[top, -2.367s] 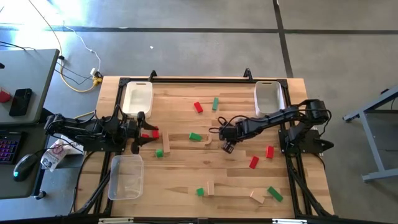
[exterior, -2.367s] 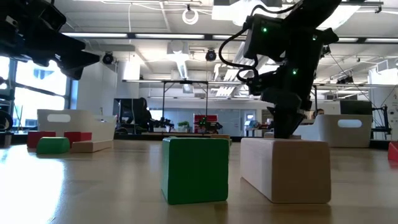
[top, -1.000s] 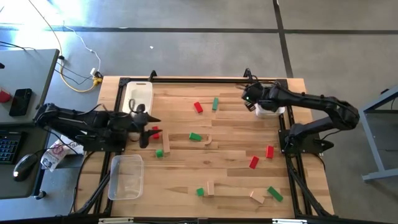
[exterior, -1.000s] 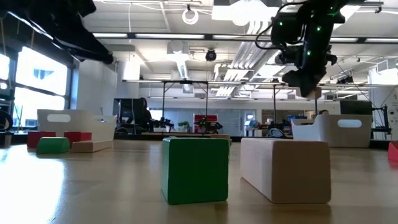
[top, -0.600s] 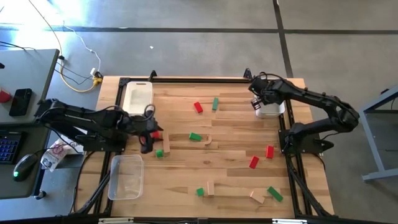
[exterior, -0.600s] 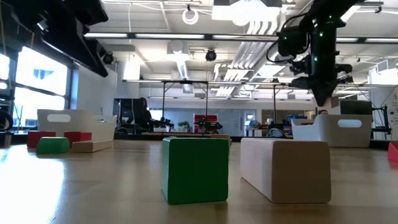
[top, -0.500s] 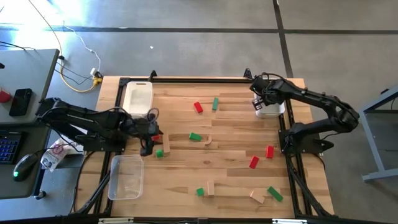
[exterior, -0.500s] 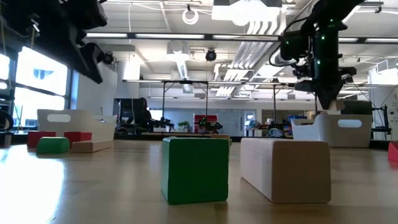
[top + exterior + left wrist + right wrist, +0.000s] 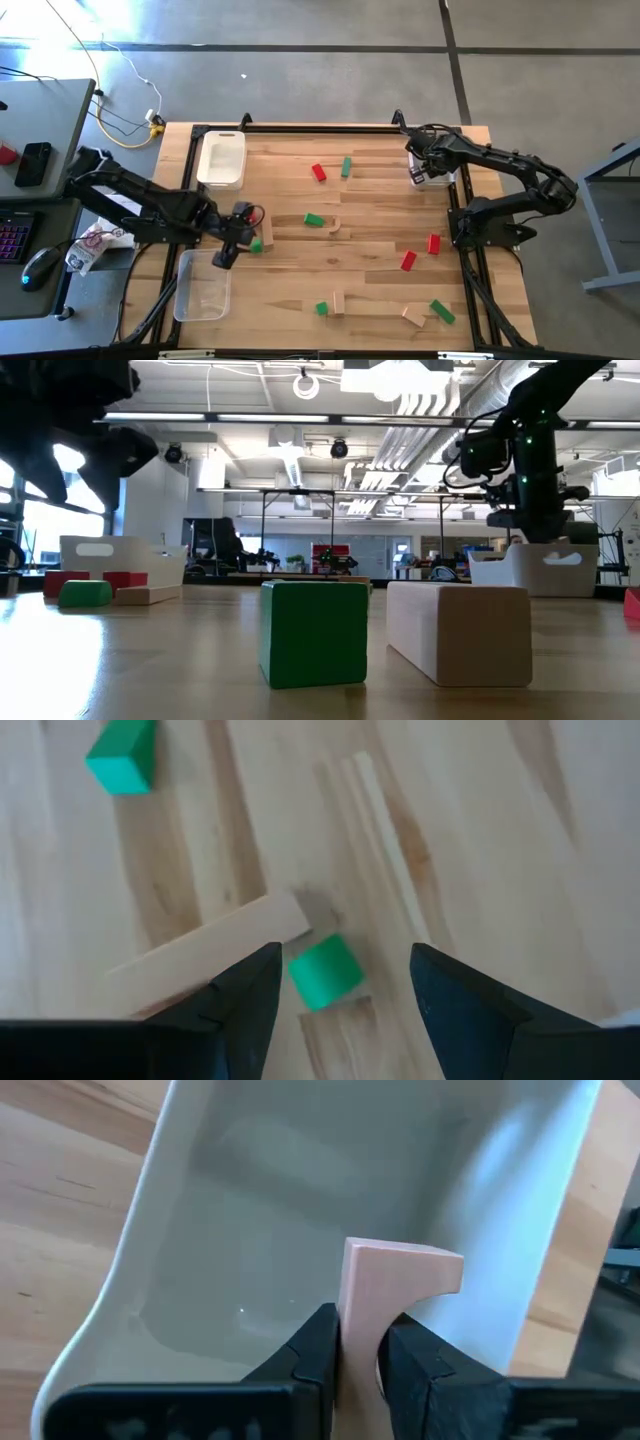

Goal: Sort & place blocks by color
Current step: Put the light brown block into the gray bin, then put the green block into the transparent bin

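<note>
My right gripper [image 9: 365, 1355] is shut on a plain wood block [image 9: 395, 1295] and hangs over the inside of the white tray [image 9: 250, 1230] at the table's far right [image 9: 443, 172]. My left gripper [image 9: 340, 1005] stands open and tipped down above the table's left part [image 9: 236, 247]. Between and beyond its fingers a small green block [image 9: 325, 970] lies flat on the table, beside a long wood block [image 9: 210, 948]. More red, green and wood blocks lie scattered, such as a red one [image 9: 318, 172] and a green one [image 9: 314, 219]. My right gripper pinches the wood block's lower part [image 9: 362, 1335] between its two fingers, which come from above and slant down into the tray. The block's notched end [image 9: 430, 1270] sticks out past the fingertips. Whether the block touches the tray floor, I cannot tell.
A second white tray [image 9: 222, 158] stands at the far left and a clear tray [image 9: 203, 283] at the near left. Near the front edge lie a green block [image 9: 312, 632] and a wood block [image 9: 460, 632]. A desk with a keyboard and mouse stands left of the table.
My right gripper has carried the wood block toward the table's right edge and up, until it is over the white tray. My left gripper has gone from beside the far-left tray toward the near edge, sunk and tipped downward, and now stands over the green block.
</note>
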Controlling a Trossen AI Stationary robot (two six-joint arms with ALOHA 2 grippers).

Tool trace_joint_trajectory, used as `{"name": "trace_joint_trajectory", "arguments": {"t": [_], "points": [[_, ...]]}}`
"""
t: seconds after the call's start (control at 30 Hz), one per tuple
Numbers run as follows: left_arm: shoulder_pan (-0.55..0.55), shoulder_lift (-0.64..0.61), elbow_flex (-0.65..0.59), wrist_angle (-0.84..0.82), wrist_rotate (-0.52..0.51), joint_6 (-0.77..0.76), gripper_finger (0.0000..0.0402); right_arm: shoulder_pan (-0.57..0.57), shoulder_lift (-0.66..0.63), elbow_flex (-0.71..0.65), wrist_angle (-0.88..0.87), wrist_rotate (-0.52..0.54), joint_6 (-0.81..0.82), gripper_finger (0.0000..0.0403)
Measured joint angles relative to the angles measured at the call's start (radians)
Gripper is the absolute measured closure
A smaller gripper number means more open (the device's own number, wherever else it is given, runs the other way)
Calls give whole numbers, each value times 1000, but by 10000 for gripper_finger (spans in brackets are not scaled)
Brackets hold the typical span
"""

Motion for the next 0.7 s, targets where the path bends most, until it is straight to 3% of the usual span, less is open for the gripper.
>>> {"name": "trace_joint_trajectory", "arguments": {"t": [0.27, 0.5, 0.7], "points": [[-62, 0, 0, 16, -6, 136, 193, 3, 0, 0, 33, -19, -28, 319], [-60, 0, 0, 60, -51, 318, 193, 25, -4, 0, 42, -26, -44, 283], [-29, 25, 0, 73, -73, 400, 193, 34, -5, 0, 49, -38, -37, 279]]}}
